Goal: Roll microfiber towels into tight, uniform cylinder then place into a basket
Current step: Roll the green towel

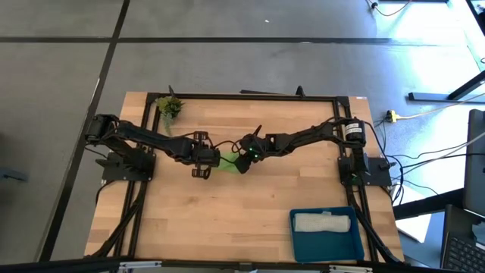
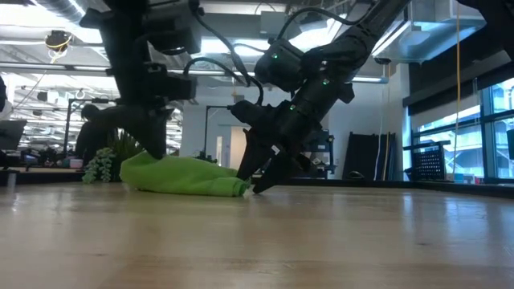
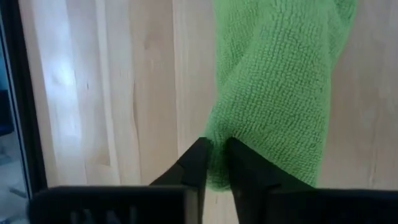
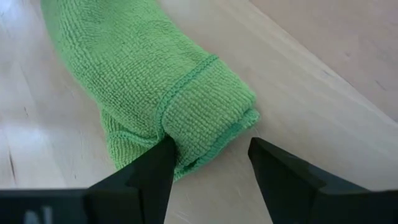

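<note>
Green towel point(image 1: 226, 161) mostly hidden under arms in high view.

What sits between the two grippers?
The green towel, loosely rolled on the table, spans from left gripper to right gripper; clearest in the low view.

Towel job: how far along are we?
Done: the pale towel lies rolled in the basket. In hand: the green towel lies bunched mid-table, the left hand nearly closed at one end, the right hand open at the other. Left: tighten that roll and put it in the basket.
</note>
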